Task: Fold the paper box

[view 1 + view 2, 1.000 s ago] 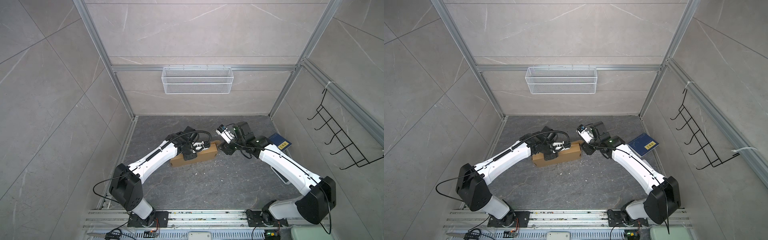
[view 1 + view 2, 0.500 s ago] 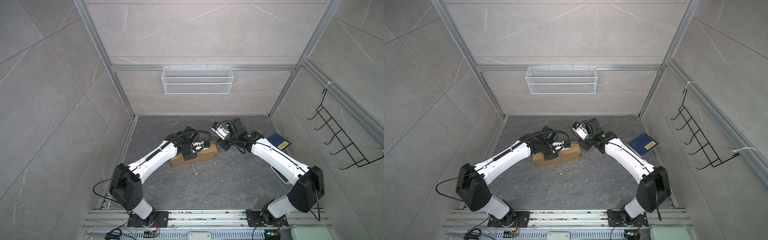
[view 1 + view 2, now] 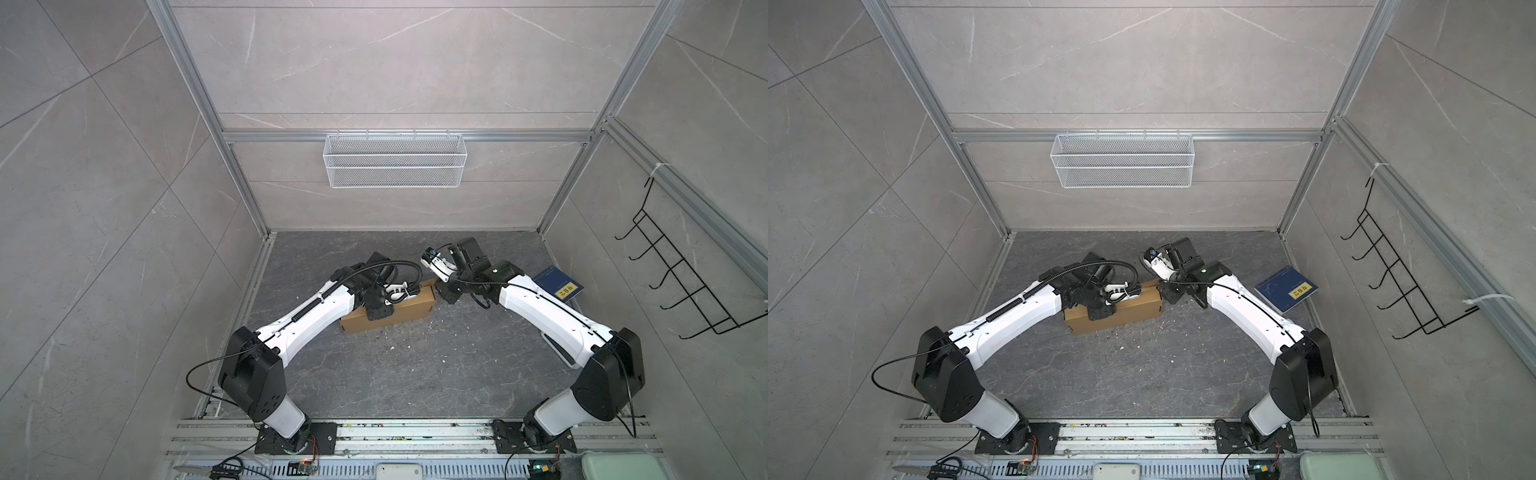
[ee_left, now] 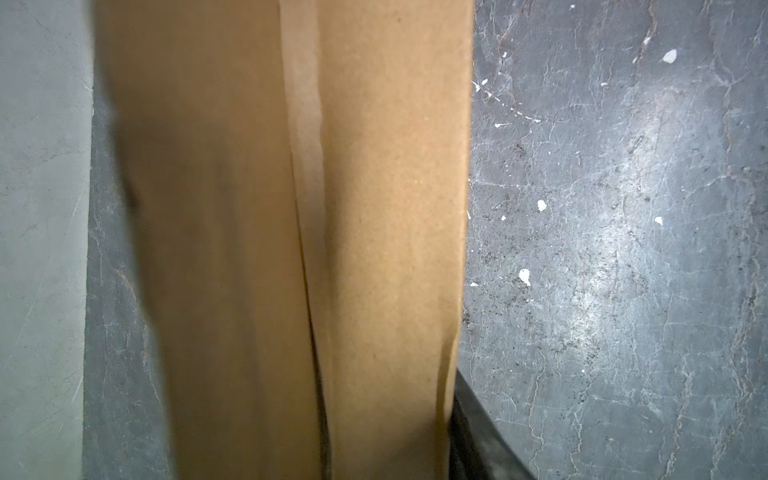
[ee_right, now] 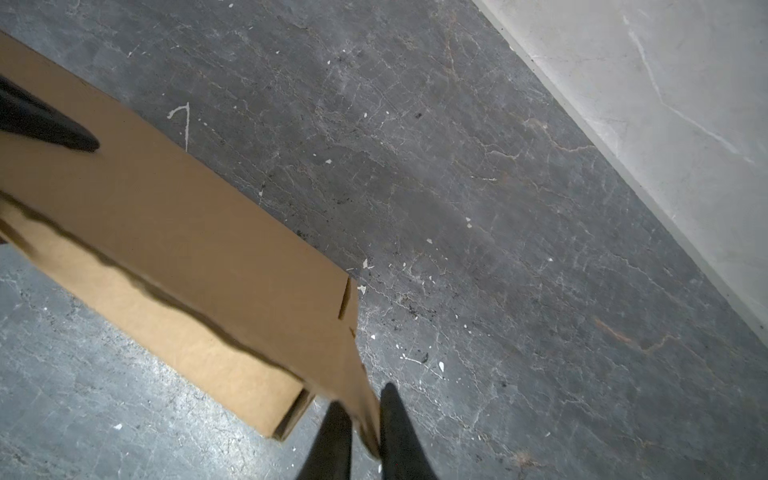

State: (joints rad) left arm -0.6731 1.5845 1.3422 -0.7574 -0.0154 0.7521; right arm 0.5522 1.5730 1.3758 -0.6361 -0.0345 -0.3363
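The paper box (image 3: 399,309) (image 3: 1125,309) is a long brown cardboard box lying on the dark floor in both top views. My left gripper (image 3: 379,308) (image 3: 1099,309) sits over its middle. In the left wrist view cardboard (image 4: 291,249) runs down the middle of the frame, with one black finger (image 4: 469,436) against its edge and the other hidden. My right gripper (image 3: 439,290) (image 3: 1163,291) is at the box's right end. In the right wrist view the right gripper (image 5: 365,419) has its two black fingers closed on the box's (image 5: 187,232) corner flap.
A dark blue book with a yellow label (image 3: 559,284) (image 3: 1287,289) lies on the floor to the right, close to the side wall. A white wire basket (image 3: 395,160) hangs on the back wall and a black hook rack (image 3: 681,282) on the right wall. White specks dot the floor.
My right gripper has shifted a little left and back at the box's right end and has its fingers closed on the corner flap. The left arm and the box have stayed in place.
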